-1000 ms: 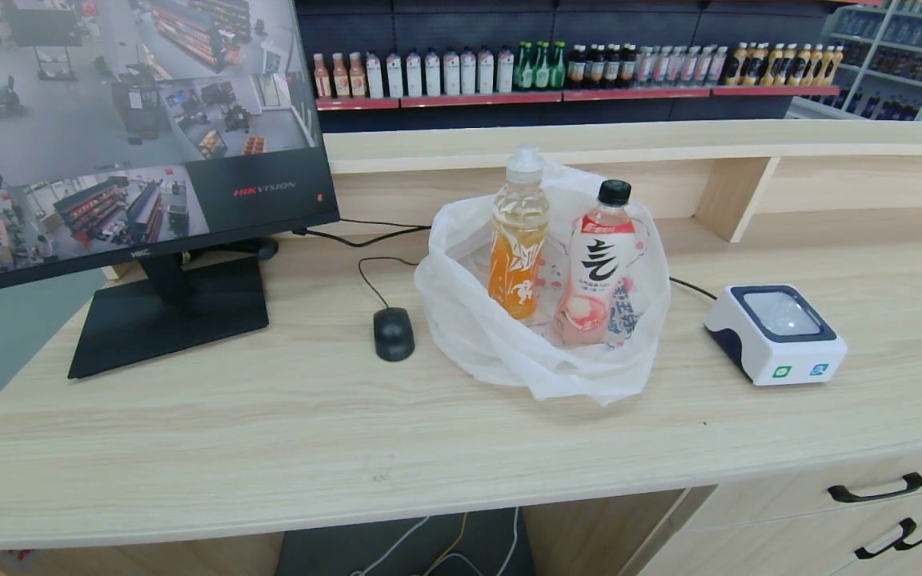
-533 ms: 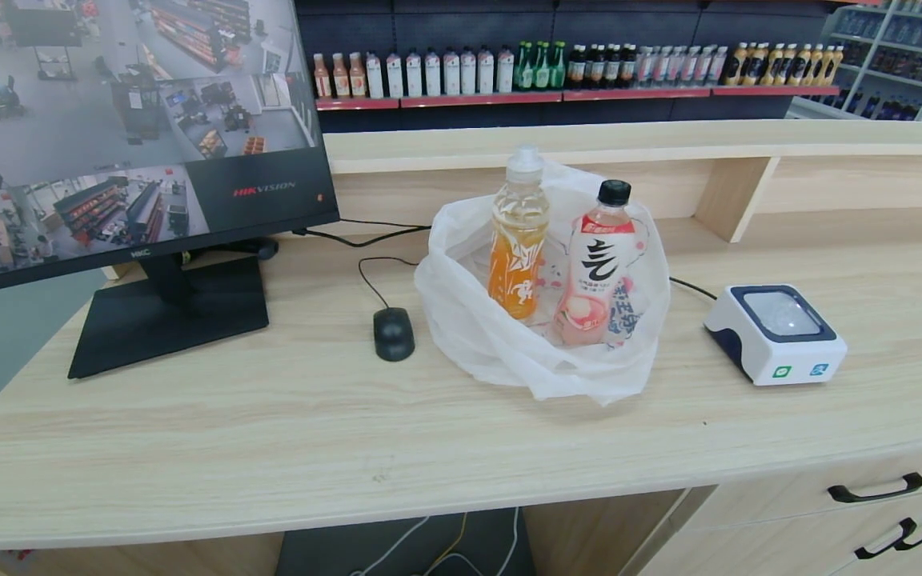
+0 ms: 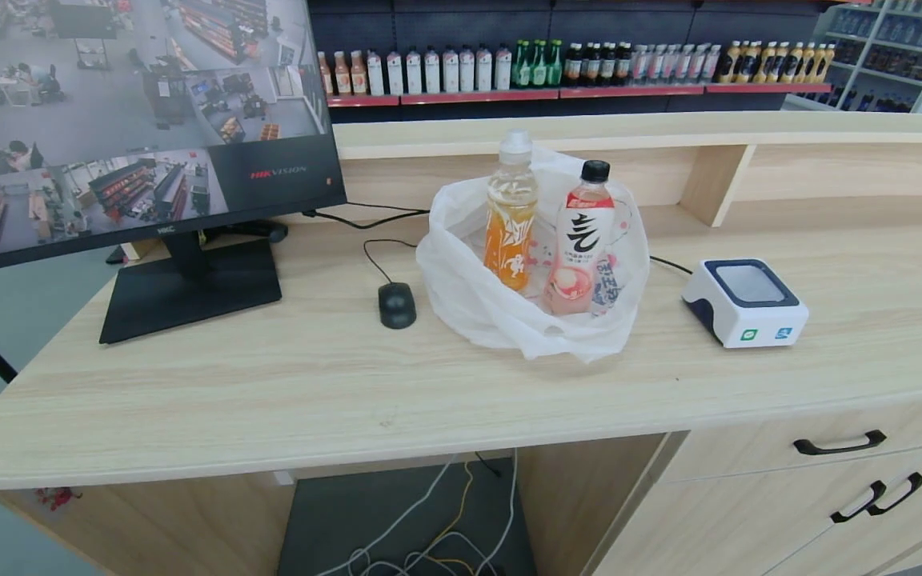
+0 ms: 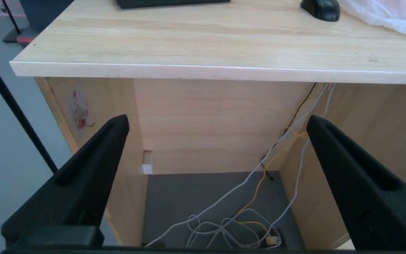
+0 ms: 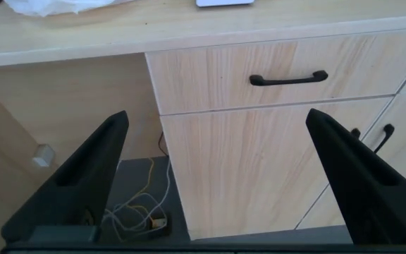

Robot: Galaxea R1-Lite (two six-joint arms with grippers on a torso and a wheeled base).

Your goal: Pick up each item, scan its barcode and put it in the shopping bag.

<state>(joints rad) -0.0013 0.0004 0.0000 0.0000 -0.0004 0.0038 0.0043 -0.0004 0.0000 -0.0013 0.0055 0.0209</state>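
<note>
A white plastic shopping bag [image 3: 501,316] sits on the wooden counter [image 3: 269,384]. Two bottles stand upright inside it: an orange drink bottle [image 3: 511,212] with a white cap and a pink bottle [image 3: 579,240] with a black cap. The white barcode scanner [image 3: 743,302] rests to the bag's right. My left gripper [image 4: 217,155] is open, held low in front of the counter's edge, facing the gap under it. My right gripper [image 5: 217,155] is open too, held low before the drawer front [image 5: 273,92]. A corner of the bag [image 4: 400,17] shows in the left wrist view.
A monitor [image 3: 133,120] on a black stand occupies the counter's left. A black mouse [image 3: 397,305] lies just left of the bag. Cables [image 3: 429,528] hang below the counter. Drawers with black handles [image 3: 839,444] are at the lower right. Shelves of bottles [image 3: 573,68] line the back.
The whole head view has shifted: the camera has pulled back and everything appears smaller, with more of the counter front showing. The bag, bottles and scanner keep their places on the counter.
</note>
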